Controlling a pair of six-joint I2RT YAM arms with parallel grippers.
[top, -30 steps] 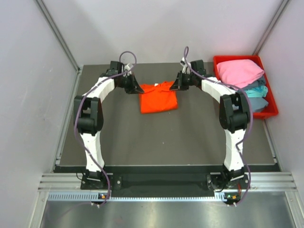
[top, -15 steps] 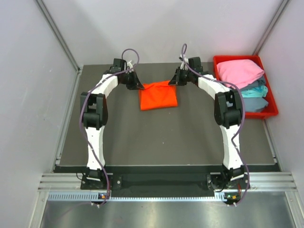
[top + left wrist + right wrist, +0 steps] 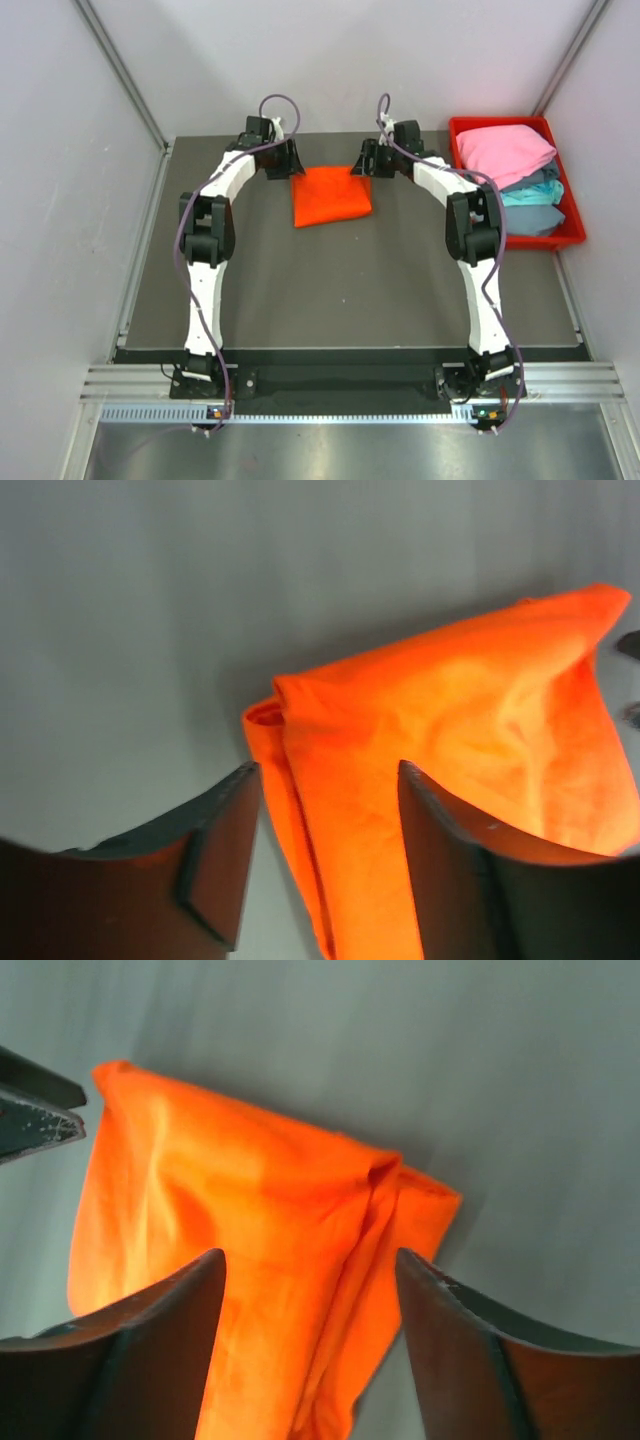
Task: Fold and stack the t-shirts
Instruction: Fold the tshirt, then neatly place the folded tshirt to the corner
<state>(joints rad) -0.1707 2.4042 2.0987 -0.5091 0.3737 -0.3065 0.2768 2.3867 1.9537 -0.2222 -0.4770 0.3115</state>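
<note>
Shirt: the orange t-shirt (image 3: 331, 197) lies flat on the table (image 3: 350, 290) at the far middle, folded into a nearly square packet.
Long axis: I judge it a little longer from left to right than from far to near; its far edge runs between my two hands.
Left gripper (image 3: 328, 780): it is at the far left corner of the packet. My fingers stand apart, the layered corner shows between them, and nothing is pinched.
Right gripper (image 3: 310, 1260): it is at the far right corner, also spread wide, with the cloth below it and not held.
Direction: from both hands the shirt extends toward my bases.
Nearer arm: both are equally near, one at each corner.
Surroundings: the red bin (image 3: 572, 236) is at the far right, well apart from the packet. It holds a pink shirt (image 3: 505, 150) on top of teal and grey-blue shirts (image 3: 535, 195).
Step, as I judge: the fold looks finished. If the next move goes toward the bin, my right arm is the nearer one.
Risk: lifting one corner only may open the layers.
</note>
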